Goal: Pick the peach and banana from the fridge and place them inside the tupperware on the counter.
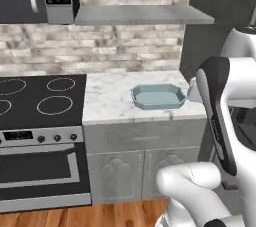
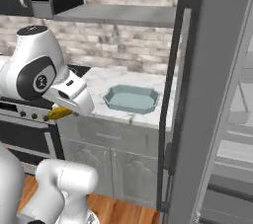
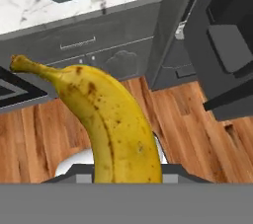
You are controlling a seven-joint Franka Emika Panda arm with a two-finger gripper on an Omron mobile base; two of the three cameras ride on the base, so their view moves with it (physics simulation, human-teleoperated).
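Jaws closed on banana [image 3: 111, 119], held in air in front of cabinets, above wood floor [image 3: 197, 124]. Banana yellow with brown specks, stem end pointing up-left in hand view; in right base view yellow tip [image 2: 60, 113] pokes from under gripper [image 2: 69, 107]. Tupperware [image 1: 158, 96] on counter [image 1: 107, 96], right of stove [image 1: 40, 98], nothing visible inside. Banana hangs lower than counter top, on near side, apart from tupperware. Fridge [image 2: 212, 94] door open at right, pale shelves visible inside. Peach: cannot tell where.
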